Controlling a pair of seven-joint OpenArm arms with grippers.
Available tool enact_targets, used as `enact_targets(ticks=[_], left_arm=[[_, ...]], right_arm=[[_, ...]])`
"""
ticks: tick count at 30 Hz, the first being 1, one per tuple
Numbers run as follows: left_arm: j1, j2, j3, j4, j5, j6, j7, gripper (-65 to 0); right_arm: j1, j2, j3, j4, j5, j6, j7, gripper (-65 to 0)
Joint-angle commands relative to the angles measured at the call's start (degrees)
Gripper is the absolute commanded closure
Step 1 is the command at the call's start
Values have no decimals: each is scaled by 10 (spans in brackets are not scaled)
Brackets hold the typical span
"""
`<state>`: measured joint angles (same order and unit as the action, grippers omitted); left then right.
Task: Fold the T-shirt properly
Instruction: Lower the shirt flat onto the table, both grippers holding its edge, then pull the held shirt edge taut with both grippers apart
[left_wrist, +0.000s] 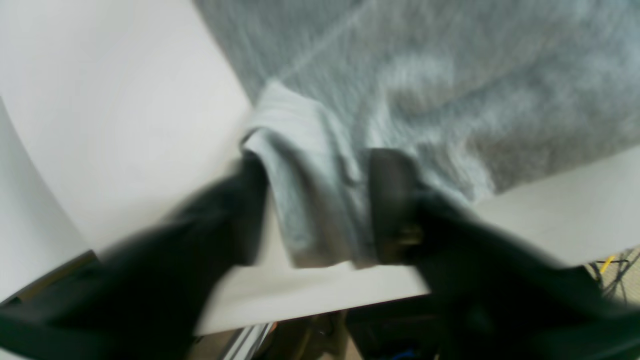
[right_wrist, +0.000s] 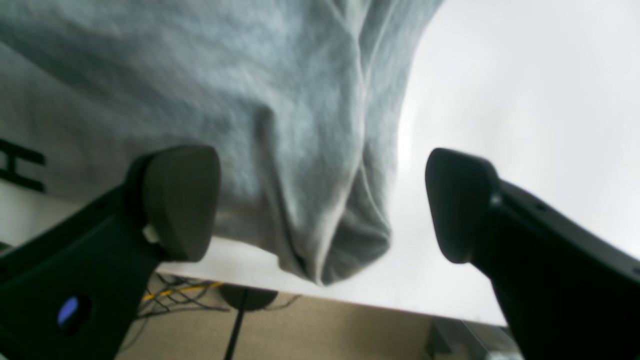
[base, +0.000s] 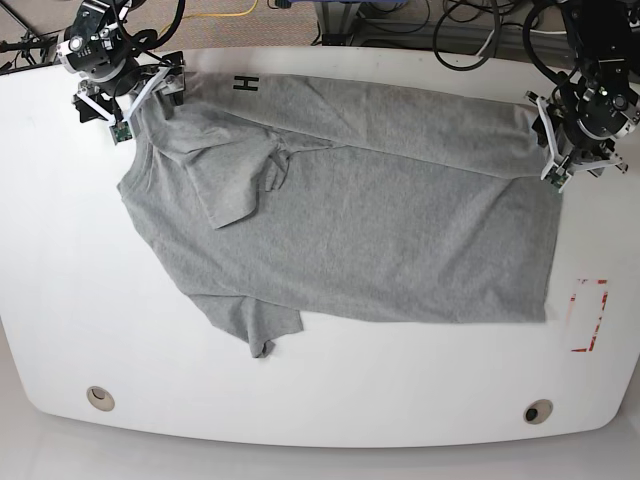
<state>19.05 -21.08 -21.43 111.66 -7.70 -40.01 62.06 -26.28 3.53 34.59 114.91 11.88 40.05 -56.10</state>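
Observation:
The grey T-shirt (base: 380, 220) lies spread on the white table (base: 60, 300), with one sleeve folded inward and a black letter H (base: 245, 85) near the far edge. My right gripper (base: 130, 105) hovers at the shirt's far left corner. In the right wrist view its fingers (right_wrist: 180, 200) stand wide open on either side of a bunched corner of T-shirt (right_wrist: 330, 235), without touching it. My left gripper (base: 553, 150) is at the far right corner. In the blurred left wrist view its fingers (left_wrist: 395, 200) are apart, with a loose fold of T-shirt (left_wrist: 310, 200) between them.
Both grippers are close to the table's far edge (right_wrist: 400, 300), with cables (right_wrist: 175, 295) on the floor beyond it. A red rectangular outline (base: 590, 315) marks the table at the right. Two round holes (base: 100, 398) (base: 538, 411) sit near the front edge.

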Motion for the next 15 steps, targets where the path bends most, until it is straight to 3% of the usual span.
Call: enact_targets(ticks=[1,10,15], left_arm=[[-2,-15,-4,9,3,0,10,-385],[-28,-22,-15,12,-3,0,28,-385],[-58,-18,-76,12,-28,0,29,-385]], right_arm=[[1,1,2,11,5,-1,6,-618],[14,-1,2,11,41,-1,6,-618],[27,-1,2,11,72,-1,6,-591]])
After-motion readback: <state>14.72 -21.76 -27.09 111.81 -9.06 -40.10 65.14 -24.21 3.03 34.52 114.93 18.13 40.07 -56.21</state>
